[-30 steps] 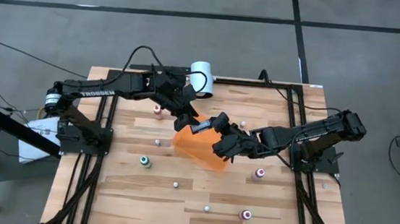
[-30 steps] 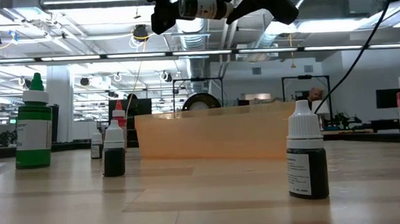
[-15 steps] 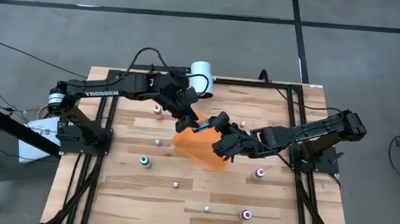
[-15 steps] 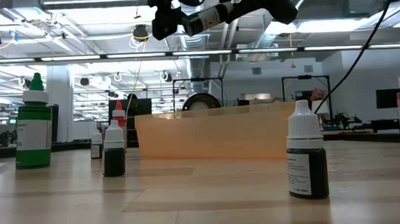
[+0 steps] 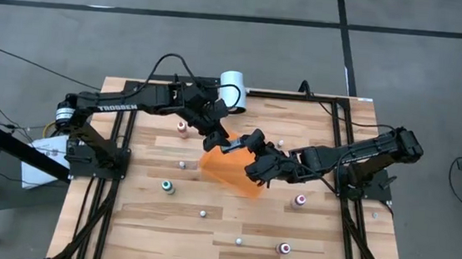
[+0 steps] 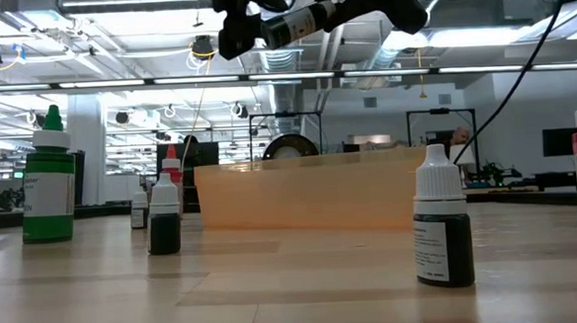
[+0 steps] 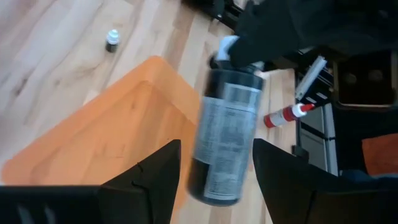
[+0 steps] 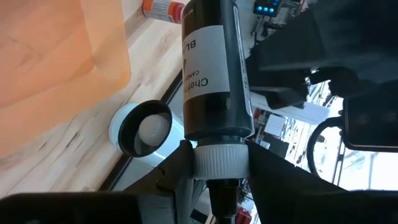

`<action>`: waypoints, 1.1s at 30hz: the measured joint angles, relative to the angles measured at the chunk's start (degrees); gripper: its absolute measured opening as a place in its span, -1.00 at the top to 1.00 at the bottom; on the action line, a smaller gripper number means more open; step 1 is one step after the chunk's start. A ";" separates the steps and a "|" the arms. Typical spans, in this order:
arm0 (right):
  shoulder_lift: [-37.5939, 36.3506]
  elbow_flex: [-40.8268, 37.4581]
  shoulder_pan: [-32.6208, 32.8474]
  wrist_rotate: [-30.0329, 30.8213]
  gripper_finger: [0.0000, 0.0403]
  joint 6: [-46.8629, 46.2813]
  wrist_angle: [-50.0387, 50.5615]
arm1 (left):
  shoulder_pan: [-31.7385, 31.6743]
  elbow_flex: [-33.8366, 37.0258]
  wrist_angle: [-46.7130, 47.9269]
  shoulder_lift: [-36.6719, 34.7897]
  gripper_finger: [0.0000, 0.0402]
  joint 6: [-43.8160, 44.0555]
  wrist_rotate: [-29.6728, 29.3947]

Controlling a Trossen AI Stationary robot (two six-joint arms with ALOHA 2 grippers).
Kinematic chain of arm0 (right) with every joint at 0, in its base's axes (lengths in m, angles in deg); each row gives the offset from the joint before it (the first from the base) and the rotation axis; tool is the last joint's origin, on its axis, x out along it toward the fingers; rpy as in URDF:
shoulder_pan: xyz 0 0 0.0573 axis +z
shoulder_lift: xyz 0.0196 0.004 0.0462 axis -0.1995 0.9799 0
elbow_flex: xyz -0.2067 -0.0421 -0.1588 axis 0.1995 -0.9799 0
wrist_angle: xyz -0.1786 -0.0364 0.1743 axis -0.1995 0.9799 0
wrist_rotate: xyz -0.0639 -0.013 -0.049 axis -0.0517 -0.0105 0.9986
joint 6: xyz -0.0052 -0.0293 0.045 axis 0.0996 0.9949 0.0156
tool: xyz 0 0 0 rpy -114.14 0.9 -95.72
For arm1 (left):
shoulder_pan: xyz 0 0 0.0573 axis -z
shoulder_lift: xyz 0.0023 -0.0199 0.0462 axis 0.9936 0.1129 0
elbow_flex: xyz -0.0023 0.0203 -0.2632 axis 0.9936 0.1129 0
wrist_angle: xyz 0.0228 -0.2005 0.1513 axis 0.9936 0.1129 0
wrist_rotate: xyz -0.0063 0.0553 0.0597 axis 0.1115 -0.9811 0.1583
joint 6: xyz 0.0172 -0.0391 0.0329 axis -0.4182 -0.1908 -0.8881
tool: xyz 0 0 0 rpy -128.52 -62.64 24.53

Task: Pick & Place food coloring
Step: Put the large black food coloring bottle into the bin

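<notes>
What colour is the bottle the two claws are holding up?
Black bottle with a white cap, clearest in the right wrist view.

Blk arms, white TROSSEN lettering.

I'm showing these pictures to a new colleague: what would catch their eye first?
Probably the dark bottle held in the air above the orange tray at mid-table, with the left gripper around its body and the right gripper clamped on its white cap. After that, the small food coloring bottles standing around the tray, such as the green-topped one and a pink-topped one.
</notes>
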 joint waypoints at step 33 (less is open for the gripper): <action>3.95 0.11 -1.70 -1.89 0.38 -2.75 1.50 | -0.90 0.00 -2.76 3.69 0.05 -0.51 7.89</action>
